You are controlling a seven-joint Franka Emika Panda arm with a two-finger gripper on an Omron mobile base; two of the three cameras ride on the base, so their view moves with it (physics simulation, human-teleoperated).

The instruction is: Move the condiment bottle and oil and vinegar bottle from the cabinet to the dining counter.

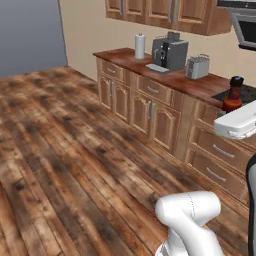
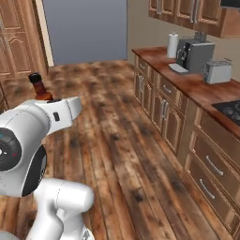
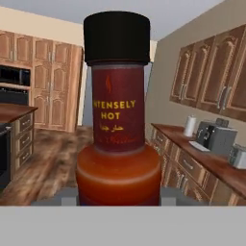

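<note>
You are looking at the sauce bottle standing upright right in front of the hand camera, black-capped here, dark red label reading "INTENSELY HOT", orange-red bulb below; it is sitting low in the hand, whose grey parts are showing just either side of the bottle's base; the hand is looking clamped on it, though the fingertips themselves are hidden behind the bulb.

In the left base view you are seeing the bottle poking up above the white arm link, at the right edge, in front of the stovetop; in the right base view the bottle is rising behind the arm's white housing, off at the left, over the plank floor.

Wall cabinets are hanging above the side tabletop, doors closed where visible; on that tabletop a paper towel roll, a coffee machine and a toaster are standing in a row, near one another.
</note>
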